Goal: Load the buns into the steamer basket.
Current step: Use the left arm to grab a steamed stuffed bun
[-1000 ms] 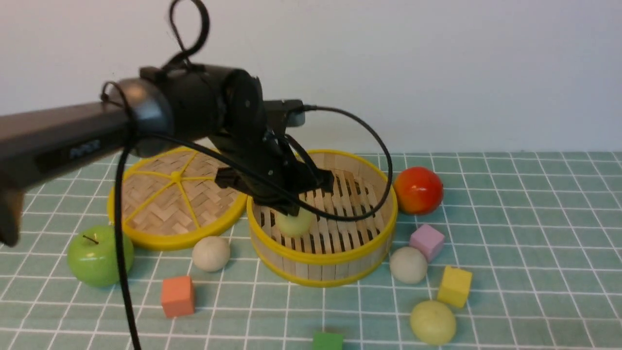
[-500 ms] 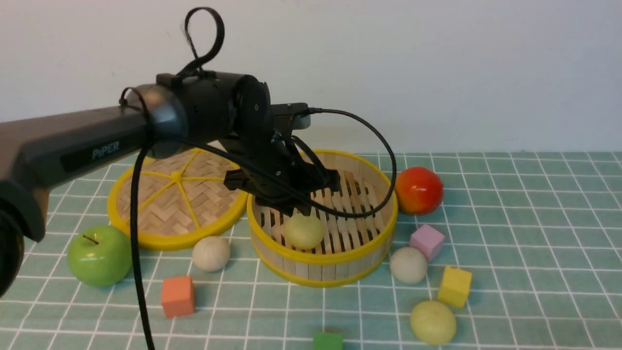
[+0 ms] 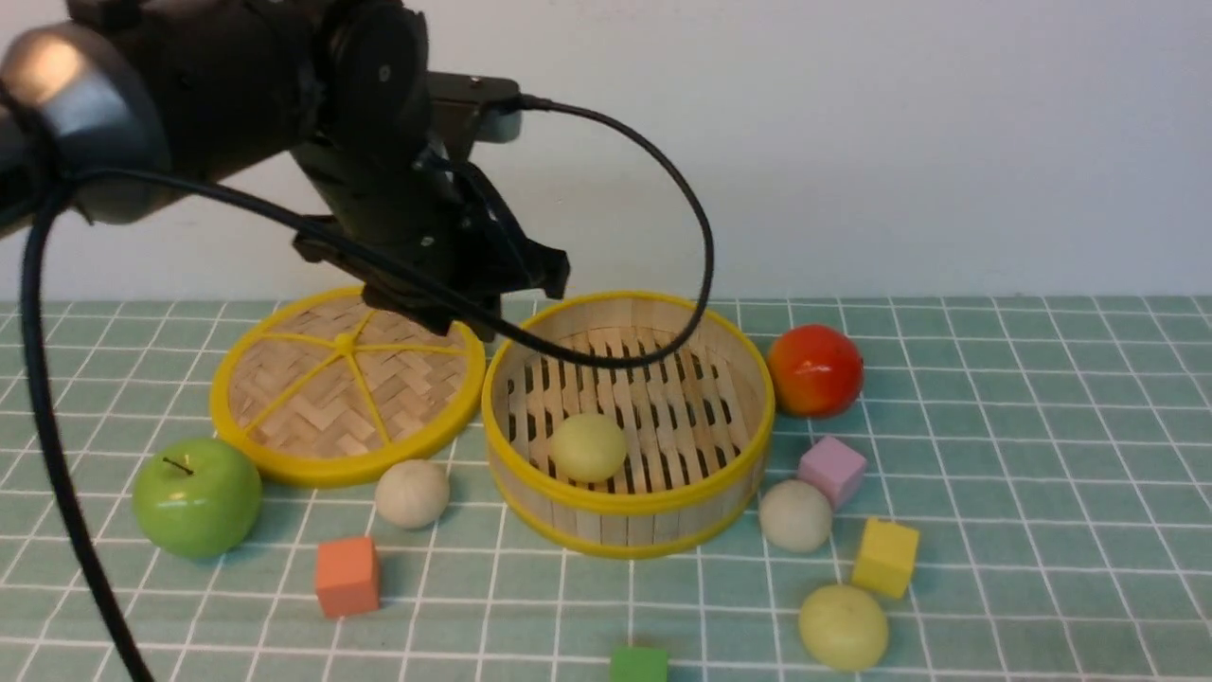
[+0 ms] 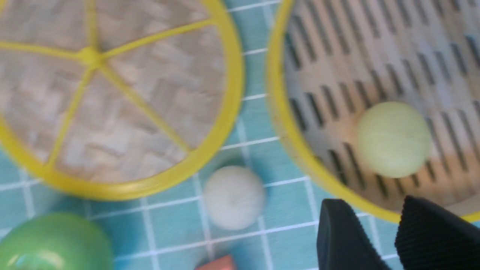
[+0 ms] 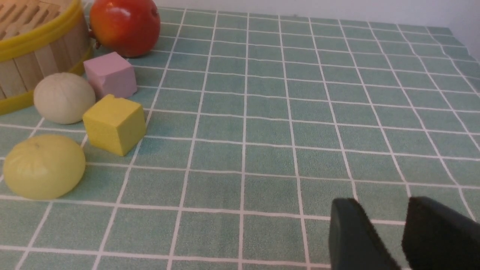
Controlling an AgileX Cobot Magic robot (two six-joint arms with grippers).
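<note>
The steamer basket (image 3: 627, 504) stands mid-table with one yellow-green bun (image 3: 589, 446) resting on its slats. My left gripper (image 3: 511, 303) hangs open and empty above the basket's back-left rim. In the left wrist view that gripper (image 4: 375, 204) is above the basket rim (image 4: 285, 108), beside the bun (image 4: 393, 138). Outside the basket lie an off-white bun (image 3: 411, 493) at its left, another off-white bun (image 3: 795, 515) at its right and a yellow-green bun (image 3: 843, 627) near the front. My right gripper (image 5: 386, 204) is open over bare cloth, well away from these two buns (image 5: 63, 97) (image 5: 43, 167).
The woven lid (image 3: 346, 384) lies left of the basket, with a green apple (image 3: 196, 495) in front of it. A red apple (image 3: 814, 370) sits at the basket's right. Orange (image 3: 347, 575), pink (image 3: 831, 471), yellow (image 3: 885, 557) and green (image 3: 638, 664) cubes are scattered around.
My left gripper opened, rose and drew back to the left. The yellow-green bun stayed on the slats in the basket.
</note>
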